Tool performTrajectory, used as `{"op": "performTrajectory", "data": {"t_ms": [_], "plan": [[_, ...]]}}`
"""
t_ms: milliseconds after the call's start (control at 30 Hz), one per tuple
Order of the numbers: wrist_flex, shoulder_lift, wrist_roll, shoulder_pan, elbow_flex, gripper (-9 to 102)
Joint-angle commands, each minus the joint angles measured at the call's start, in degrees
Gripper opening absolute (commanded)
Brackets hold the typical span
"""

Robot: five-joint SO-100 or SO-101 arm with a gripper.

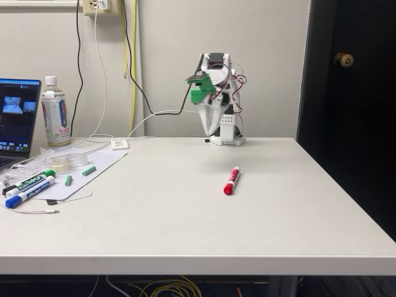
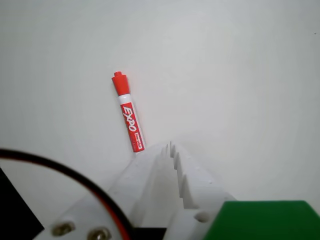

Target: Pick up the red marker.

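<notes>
Our count of the table's things in the fixed view

We count three markers: one red marker (image 1: 232,180), one green-capped marker (image 1: 30,182), one blue-capped marker (image 1: 26,194). We also count one bottle (image 1: 55,113), one laptop (image 1: 17,119) and one robot arm (image 1: 218,99).

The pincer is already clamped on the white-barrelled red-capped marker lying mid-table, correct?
Not clamped. In the fixed view the pincer hangs by the arm's base, well behind the white-barrelled red-capped marker, which lies untouched mid-table. The wrist view shows it clear of the fingertips.
</notes>
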Motion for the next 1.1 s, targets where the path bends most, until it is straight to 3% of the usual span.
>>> {"op": "performTrajectory", "data": {"t_ms": [0, 400, 600, 1067], "plan": [[0.0, 3.52, 3.34, -2.37, -0.18, 0], [-1.32, -1.58, 5.71, -9.32, -0.79, 1], [-2.29, -3.25, 2.81, -10.2, -0.88, 11], [-3.25, -3.43, -11.95, 0.0, -3.96, 13]]}}
